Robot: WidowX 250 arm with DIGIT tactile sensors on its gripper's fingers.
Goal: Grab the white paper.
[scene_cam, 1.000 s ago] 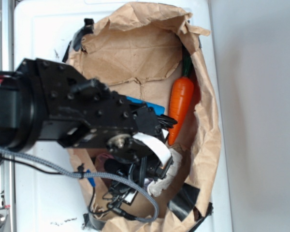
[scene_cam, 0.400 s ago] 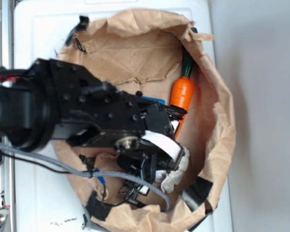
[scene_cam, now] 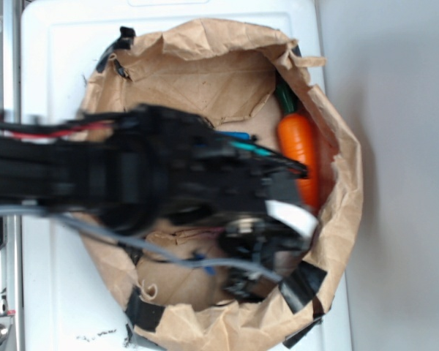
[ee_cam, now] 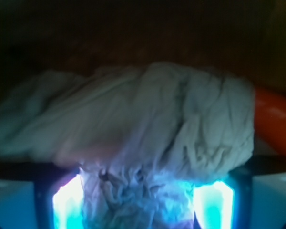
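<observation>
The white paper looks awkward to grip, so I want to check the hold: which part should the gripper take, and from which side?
Take the narrow creased end of the white paper, which sits between the gripper pads, coming head-on along the wrist view. The wide crumpled bulk beyond looks too broad, and the carrot crowds its right side.

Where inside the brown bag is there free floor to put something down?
Bare bag floor lies above the arm, left of the carrot. The lower right is crowded: the gripper with the white paper fills it.
</observation>
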